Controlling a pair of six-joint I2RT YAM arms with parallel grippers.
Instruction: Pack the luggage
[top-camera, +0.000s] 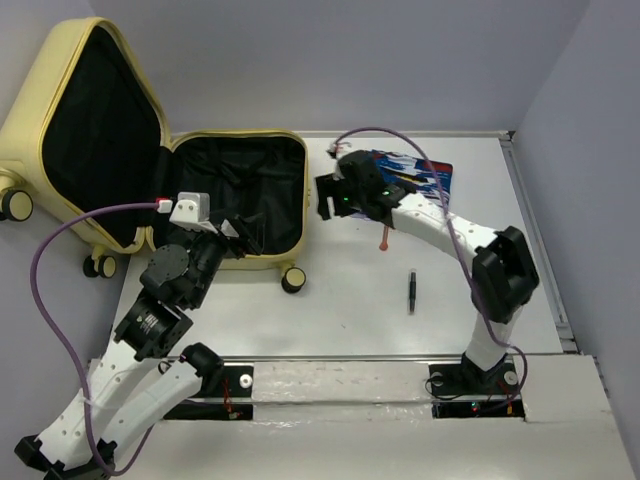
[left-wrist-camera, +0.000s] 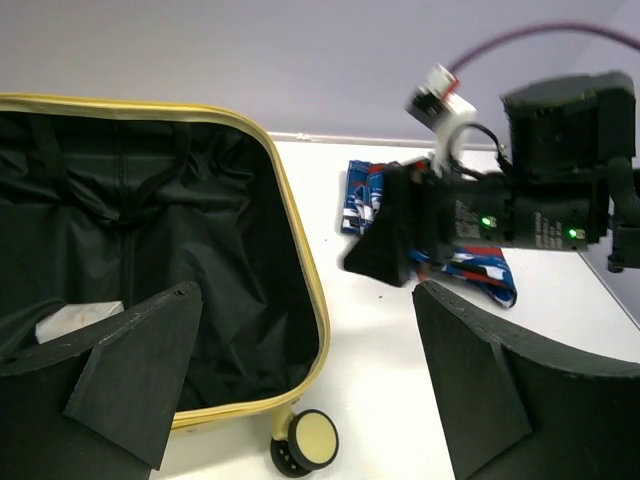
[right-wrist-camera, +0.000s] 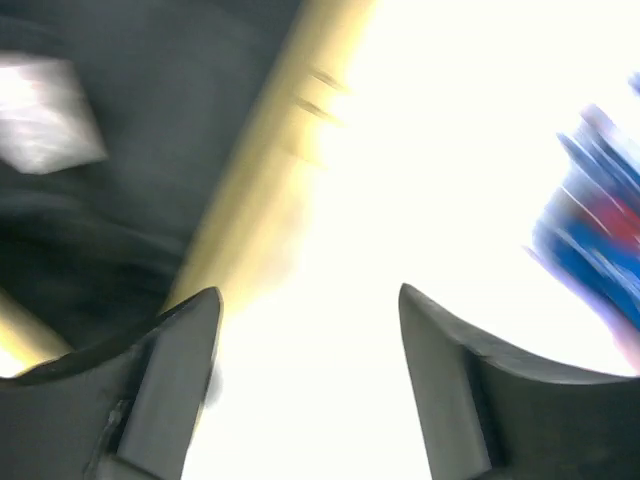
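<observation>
The luggage (top-camera: 290, 262), a pale-yellow suitcase with black lining, lies open at the table's left with its lid propped up at its left. My left gripper (top-camera: 240, 235) hangs open and empty over its front rim; in the left wrist view (left-wrist-camera: 305, 295) the yellow rim (left-wrist-camera: 312, 330) and a wheel (left-wrist-camera: 310, 440) lie between the fingers. A white item (left-wrist-camera: 75, 318) lies inside on the lining. My right gripper (top-camera: 325, 197) is open and empty just right of the suitcase's right rim (right-wrist-camera: 270, 170). The right wrist view (right-wrist-camera: 307, 295) is blurred.
A blue patterned packet (top-camera: 425, 175) lies at the back right, behind the right wrist, and shows in the left wrist view (left-wrist-camera: 365, 195). A small red stick (top-camera: 385, 240) and a black pen (top-camera: 412, 292) lie on the white table (top-camera: 350, 320) right of centre.
</observation>
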